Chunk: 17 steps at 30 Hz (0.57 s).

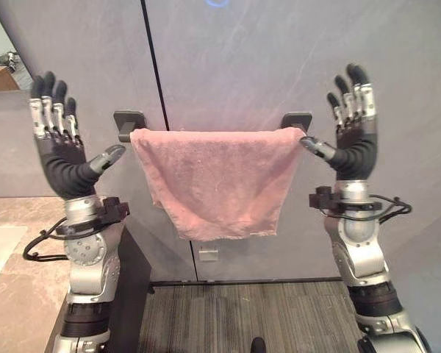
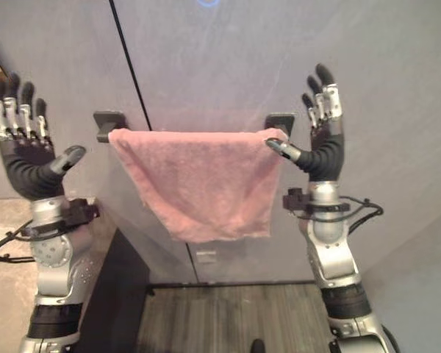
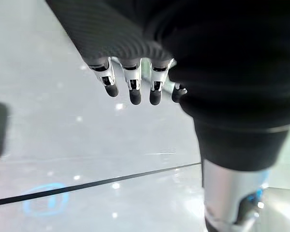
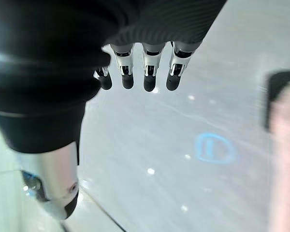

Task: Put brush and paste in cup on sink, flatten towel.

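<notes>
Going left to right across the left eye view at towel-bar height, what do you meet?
Left hand → left bracket → pink towel → right bracket → right hand.

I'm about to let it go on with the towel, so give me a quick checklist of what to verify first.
1. Towel hangs on the bar between the brackets: ok.
2. Towel flat: not ok, its lower edge is bunched and narrower than the top.
3. Left robot hand empty, fingers straight: ok.
4. Right robot hand empty, fingers straight: ok.
5. Both hands level with the bar, one at each towel end: ok.
6. Right thumb touching the towel corner: cannot tell.
</notes>
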{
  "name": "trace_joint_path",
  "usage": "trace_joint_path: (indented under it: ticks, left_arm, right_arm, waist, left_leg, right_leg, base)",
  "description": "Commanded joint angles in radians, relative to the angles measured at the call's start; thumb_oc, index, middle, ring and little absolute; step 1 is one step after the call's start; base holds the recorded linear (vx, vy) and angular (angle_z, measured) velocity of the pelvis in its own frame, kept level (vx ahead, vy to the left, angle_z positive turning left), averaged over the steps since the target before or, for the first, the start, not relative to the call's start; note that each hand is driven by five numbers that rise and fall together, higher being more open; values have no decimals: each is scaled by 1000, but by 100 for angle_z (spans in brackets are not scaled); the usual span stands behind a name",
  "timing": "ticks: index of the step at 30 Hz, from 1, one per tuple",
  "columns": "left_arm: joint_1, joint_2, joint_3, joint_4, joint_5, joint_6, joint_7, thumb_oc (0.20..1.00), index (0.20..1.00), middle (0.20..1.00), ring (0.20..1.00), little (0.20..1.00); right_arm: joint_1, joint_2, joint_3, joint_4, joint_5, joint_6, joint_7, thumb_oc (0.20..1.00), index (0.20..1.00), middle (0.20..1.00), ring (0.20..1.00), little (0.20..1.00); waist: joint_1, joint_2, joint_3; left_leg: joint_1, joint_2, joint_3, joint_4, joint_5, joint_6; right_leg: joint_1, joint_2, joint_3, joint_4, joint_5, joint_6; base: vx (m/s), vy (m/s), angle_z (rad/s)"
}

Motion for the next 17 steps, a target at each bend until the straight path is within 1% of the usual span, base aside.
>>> trace_joint_path:
  ticks: [1,5,9,10,11,12,13,14,16,17]
  left_arm:
    - [43,47,55,-33,52,-35,12,1000,1000,1000,1000,1000]
    - [125,29,80,7,77,-21,35,1000,1000,1000,1000,1000]
    - [183,-6,79,90,47,-4,41,1000,1000,1000,1000,1000]
    - [197,-21,65,151,15,4,42,1000,1000,1000,1000,1000]
    - [219,-44,40,257,-39,35,26,1000,1000,1000,1000,1000]
    - [218,-43,40,262,-42,32,22,1000,1000,1000,1000,1000]
    - [230,-65,11,349,-99,63,11,1000,1000,1000,1000,1000]
    - [240,-72,-6,394,-132,88,-12,1000,1000,1000,1000,1000]
    - [250,-75,-30,510,-106,110,-26,1000,1000,1000,1000,1000]
    - [254,-82,-39,544,-126,120,-38,1000,1000,1000,1000,1000]
  right_arm:
    - [48,18,-92,-62,-13,-52,-25,1000,1000,1000,1000,1000]
    - [140,17,-129,-13,-14,-44,-31,1000,1000,1000,1000,1000]
    - [207,24,-147,63,-14,-35,-46,1000,1000,1000,1000,1000]
    - [227,40,-143,110,17,-34,-46,1000,1000,1000,1000,1000]
    - [261,46,-143,186,19,-17,-56,1000,1000,1000,1000,1000]
    - [261,44,-143,189,20,-20,-56,1000,1000,1000,1000,1000]
    - [282,49,-128,249,42,-9,-45,1000,1000,1000,1000,1000]
    - [296,49,-120,287,50,5,-35,1000,1000,1000,1000,1000]
    - [317,30,-81,446,3,46,-33,1000,1000,1000,1000,1000]
    - [327,36,-83,474,21,57,-31,1000,1000,1000,1000,1000]
  waist:
    - [-9,-21,-16]
    - [-11,-22,-11]
    - [-12,-21,-6]
    - [-13,-21,-3]
    - [-15,-21,4]
    - [-15,-21,3]
    - [-17,-19,10]
    - [-19,-18,14]
    - [-21,-17,20]
    - [-23,-17,20]
  left_leg:
    - [-6,37,-26,4,13,-20]
    - [-7,36,-28,4,15,-18]
    - [-9,36,-27,4,19,-16]
    - [-11,36,-26,4,21,-15]
    - [-14,36,-26,4,24,-13]
    - [-14,36,-26,4,24,-13]
    - [-14,35,-26,4,27,-12]
    - [-17,35,-25,4,30,-11]
    - [-19,33,-27,4,33,-11]
    - [-22,33,-29,4,35,-11]
  right_leg:
    - [121,-92,34,7,-90,94]
    - [120,-92,35,7,-88,93]
    - [117,-91,35,7,-87,92]
    - [116,-90,35,7,-86,91]
    - [114,-91,35,7,-83,91]
    - [114,-91,35,7,-83,91]
    - [115,-92,34,7,-80,90]
    - [112,-92,33,7,-78,90]
    - [113,-93,32,7,-76,91]
    - [112,-92,31,7,-76,91]
  base:
    - [0,0,0]
    - [0,0,0]
    - [0,0,0]
    - [0,0,0]
    - [0,0,0]
    - [-31,0,1]
    - [-35,5,0]
    - [-44,5,0]
    - [0,0,0]
    - [0,0,0]
